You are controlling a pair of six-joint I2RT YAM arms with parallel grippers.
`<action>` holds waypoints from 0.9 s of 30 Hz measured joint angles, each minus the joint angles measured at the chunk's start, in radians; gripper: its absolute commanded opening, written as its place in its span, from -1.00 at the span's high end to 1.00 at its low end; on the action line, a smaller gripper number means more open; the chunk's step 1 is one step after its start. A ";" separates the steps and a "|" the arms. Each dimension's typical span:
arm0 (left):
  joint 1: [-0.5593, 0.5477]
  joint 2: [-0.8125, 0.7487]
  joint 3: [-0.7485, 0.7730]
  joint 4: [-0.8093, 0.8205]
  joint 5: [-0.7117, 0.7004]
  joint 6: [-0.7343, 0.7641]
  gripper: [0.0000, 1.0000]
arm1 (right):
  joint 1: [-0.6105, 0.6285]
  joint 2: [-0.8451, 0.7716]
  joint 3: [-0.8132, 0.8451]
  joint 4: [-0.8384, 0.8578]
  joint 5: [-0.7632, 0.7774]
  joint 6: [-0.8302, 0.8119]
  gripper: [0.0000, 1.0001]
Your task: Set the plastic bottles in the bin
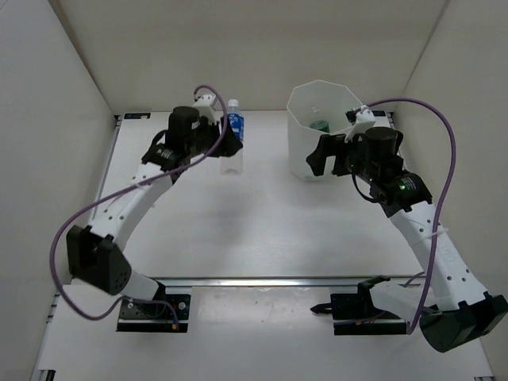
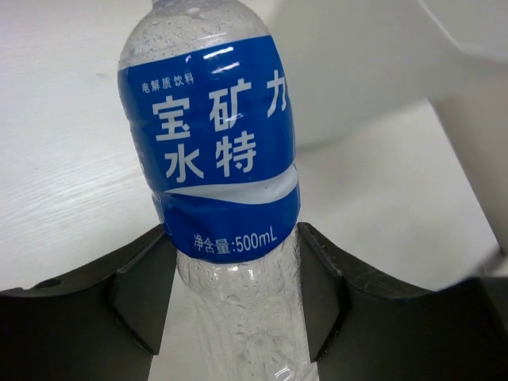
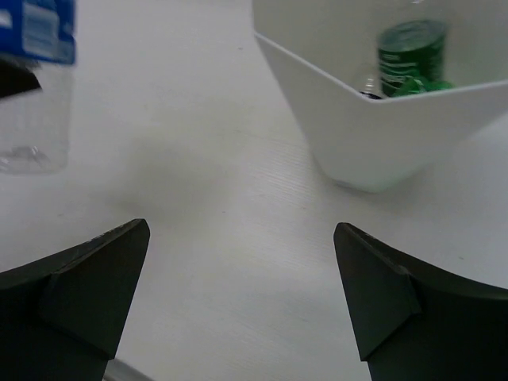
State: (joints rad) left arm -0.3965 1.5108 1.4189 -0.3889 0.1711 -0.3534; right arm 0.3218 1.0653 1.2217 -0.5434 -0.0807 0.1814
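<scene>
The clear bottle with the blue label [image 1: 232,136] is held upright above the back left of the table. My left gripper [image 1: 222,141] is shut on it; in the left wrist view both black fingers [image 2: 143,294] press the bottle [image 2: 214,135] just below its label. The white bin [image 1: 298,143] stands at the back right, with a green bottle [image 1: 320,125] inside. My right gripper [image 1: 319,159] is open and empty in front of the bin's left side. The right wrist view shows the bin [image 3: 373,135], the green bottle [image 3: 410,55] in it, and the blue-label bottle [image 3: 36,87] far left.
White walls close in the table on the left, back and right. A metal rail [image 1: 262,280] runs across the near edge between the arm bases. Purple cables loop off both arms.
</scene>
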 measured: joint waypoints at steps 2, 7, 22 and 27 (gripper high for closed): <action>-0.016 -0.088 -0.109 0.044 0.106 0.045 0.28 | 0.009 0.012 -0.002 0.035 -0.071 0.034 -0.97; -0.017 -0.280 -0.369 0.117 0.306 0.114 0.35 | -0.021 0.037 -0.087 0.254 -0.312 0.193 -0.98; -0.090 -0.494 -0.552 0.285 0.517 0.060 0.44 | 0.174 0.217 -0.135 0.652 -0.541 0.466 -0.98; -0.119 -0.481 -0.580 0.322 0.548 0.016 0.45 | 0.236 0.229 -0.135 0.714 -0.542 0.484 -0.97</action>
State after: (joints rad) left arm -0.5156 1.0302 0.8387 -0.0669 0.7193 -0.3378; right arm 0.5575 1.2945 1.0863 0.1707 -0.6228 0.6655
